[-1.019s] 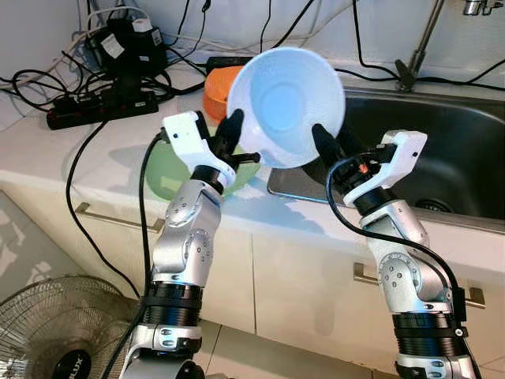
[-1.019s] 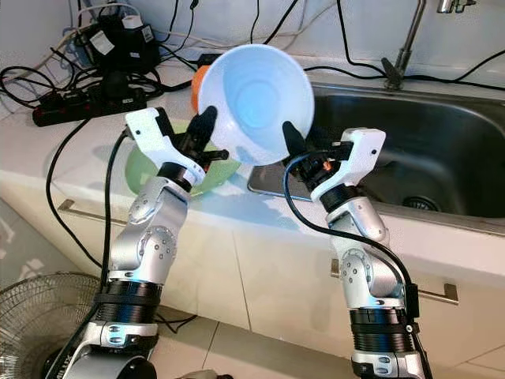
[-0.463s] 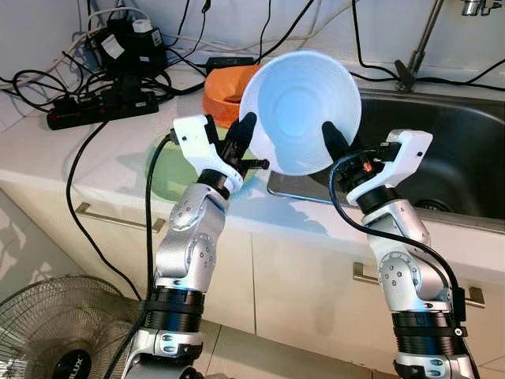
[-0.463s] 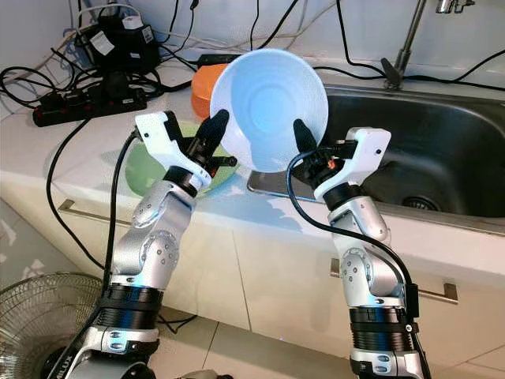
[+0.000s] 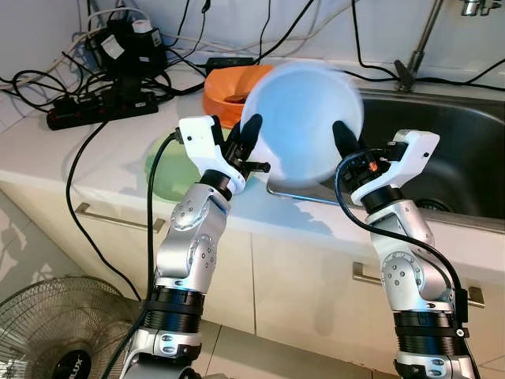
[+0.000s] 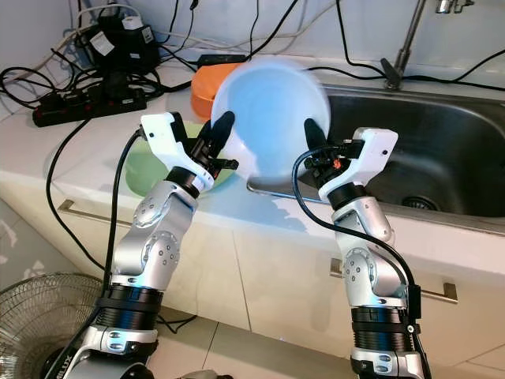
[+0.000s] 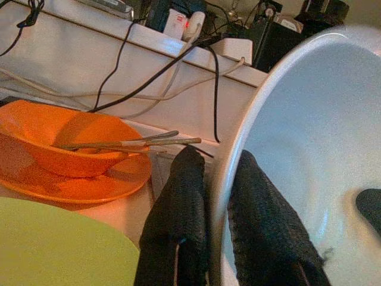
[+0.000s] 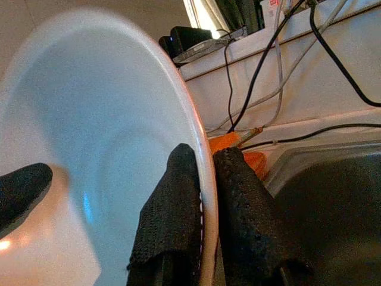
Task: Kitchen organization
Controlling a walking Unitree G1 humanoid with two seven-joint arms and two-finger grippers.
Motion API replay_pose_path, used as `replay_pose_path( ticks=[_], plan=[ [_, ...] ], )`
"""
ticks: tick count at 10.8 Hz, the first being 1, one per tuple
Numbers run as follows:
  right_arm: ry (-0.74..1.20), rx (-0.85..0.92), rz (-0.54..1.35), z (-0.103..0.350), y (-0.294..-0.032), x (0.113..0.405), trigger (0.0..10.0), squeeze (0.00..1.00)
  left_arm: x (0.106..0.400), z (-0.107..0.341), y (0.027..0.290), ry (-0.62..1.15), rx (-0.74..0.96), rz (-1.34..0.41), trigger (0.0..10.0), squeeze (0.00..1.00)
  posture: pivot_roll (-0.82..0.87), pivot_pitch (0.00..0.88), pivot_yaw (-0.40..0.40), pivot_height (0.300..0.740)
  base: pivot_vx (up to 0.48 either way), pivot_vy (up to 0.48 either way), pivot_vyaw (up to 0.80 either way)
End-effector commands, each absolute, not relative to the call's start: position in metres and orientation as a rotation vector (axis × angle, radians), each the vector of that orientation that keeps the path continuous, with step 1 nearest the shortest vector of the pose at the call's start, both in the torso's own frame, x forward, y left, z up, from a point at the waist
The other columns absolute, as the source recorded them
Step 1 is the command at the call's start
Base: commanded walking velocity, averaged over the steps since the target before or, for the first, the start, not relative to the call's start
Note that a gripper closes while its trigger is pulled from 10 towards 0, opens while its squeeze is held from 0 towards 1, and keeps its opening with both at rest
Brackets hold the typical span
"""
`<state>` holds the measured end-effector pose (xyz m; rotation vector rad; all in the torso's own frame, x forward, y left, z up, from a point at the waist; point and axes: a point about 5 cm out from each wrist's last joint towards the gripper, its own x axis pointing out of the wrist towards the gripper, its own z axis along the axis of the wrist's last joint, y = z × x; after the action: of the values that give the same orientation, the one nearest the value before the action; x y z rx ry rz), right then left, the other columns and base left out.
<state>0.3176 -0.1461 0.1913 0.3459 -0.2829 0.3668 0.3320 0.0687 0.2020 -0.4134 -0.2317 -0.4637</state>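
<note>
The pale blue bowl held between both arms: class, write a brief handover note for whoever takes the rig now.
Left gripper: shut on the pale blue bowl, pinching its rim.
Right gripper: shut on the opposite rim.
The bowl is tilted in the air at the sink's left end, blurred.
Orange bowl with utensils sits on an orange plate behind; green bowl on the counter.
Done: bowl lifted. Left: set it down somewhere.

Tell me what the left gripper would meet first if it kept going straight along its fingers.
The left gripper, shut on the pale blue bowl's rim, points toward the back of the counter. Going on, it would probably meet the wall behind the counter first, though depth is hard to judge.
</note>
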Motion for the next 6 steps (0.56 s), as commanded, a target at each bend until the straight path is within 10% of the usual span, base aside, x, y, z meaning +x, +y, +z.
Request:
replay_pose_path(
  ticks=[1, 5, 6],
  plan=[
    [-0.298, 0.346, 0.39, 0.1958, -0.1419, 0.319, 0.0, 0.0, 0.3299, 0.2072, 0.0642, -0.251, -0.397, -0.496, 10.0, 1.0, 0.04, 0.0, 0.085, 0.74, 0.0, 0.0, 0.0],
    [-0.313, 0.36, 0.359, 0.1992, -0.1461, 0.321, 0.0, 0.0, 0.3294, 0.2058, 0.0642, -0.247, -0.379, -0.489, 10.0, 1.0, 0.04, 0.0, 0.082, 0.74, 0.0, 0.0, 0.0],
    [-0.315, 0.362, 0.319, 0.1989, -0.1515, 0.3224, 0.0, 0.0, 0.3287, 0.2032, 0.064, -0.232, -0.362, -0.494, 10.0, 0.0, 0.04, 0.0, 0.082, 0.74, 0.0, 0.0, 0.0]
  ],
)
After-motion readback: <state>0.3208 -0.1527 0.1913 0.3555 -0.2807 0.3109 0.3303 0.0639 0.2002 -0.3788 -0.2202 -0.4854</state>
